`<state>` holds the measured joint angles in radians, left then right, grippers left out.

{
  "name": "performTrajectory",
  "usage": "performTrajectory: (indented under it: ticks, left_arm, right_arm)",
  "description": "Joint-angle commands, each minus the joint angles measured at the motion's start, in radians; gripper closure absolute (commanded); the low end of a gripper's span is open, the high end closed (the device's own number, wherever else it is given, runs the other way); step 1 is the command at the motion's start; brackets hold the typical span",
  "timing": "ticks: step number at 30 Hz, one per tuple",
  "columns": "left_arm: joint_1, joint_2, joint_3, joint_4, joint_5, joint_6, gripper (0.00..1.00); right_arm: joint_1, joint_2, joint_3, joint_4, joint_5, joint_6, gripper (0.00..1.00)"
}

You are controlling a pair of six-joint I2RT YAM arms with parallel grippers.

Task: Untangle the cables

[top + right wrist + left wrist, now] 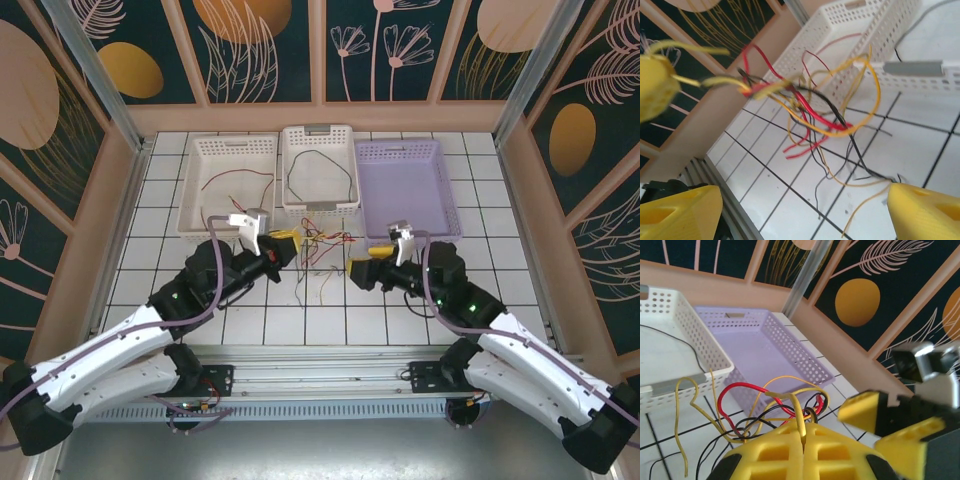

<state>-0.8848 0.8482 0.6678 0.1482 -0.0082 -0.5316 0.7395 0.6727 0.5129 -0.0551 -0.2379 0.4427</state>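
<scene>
The cables (318, 246) form a tangle of red, black and yellow wires, lifted off the tiles in front of the middle basket. In the left wrist view my left gripper (809, 426) is shut on a yellow cable (799, 410), with the rest of the tangle (775, 405) hanging just beyond its tips. From above, the left gripper (283, 248) sits at the tangle's left side. My right gripper (356, 270) is to the right of the tangle. In its own view the right gripper (805, 212) stands open, nothing between its fingers, and the tangle (810, 107) hangs ahead.
Three baskets stand in a row at the back: a white one (205, 205) holding a red wire (235, 180), a white middle one (291, 165) holding a black wire (320, 170), and a purple one (440, 185). Wooden walls close in the tiled table.
</scene>
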Motion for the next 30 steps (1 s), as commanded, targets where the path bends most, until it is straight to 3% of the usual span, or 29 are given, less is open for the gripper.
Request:
performTrajectory:
  ticks: [1,11,30]
  left_arm:
    - [0.000,0.013,0.010,0.130,0.015,-0.057,1.00]
    - [0.000,-0.012,-0.055,0.156,-0.013,-0.123,1.00]
    - [-0.001,-0.077,-0.094,0.135,-0.010,-0.149,1.00]
  right_arm:
    - [0.000,-0.025,-0.047,0.078,0.017,0.049,0.17]
    - [0.000,0.021,-0.137,0.142,0.170,0.050,0.25]
    - [0.004,0.265,-0.196,0.531,0.127,-0.001,0.25]
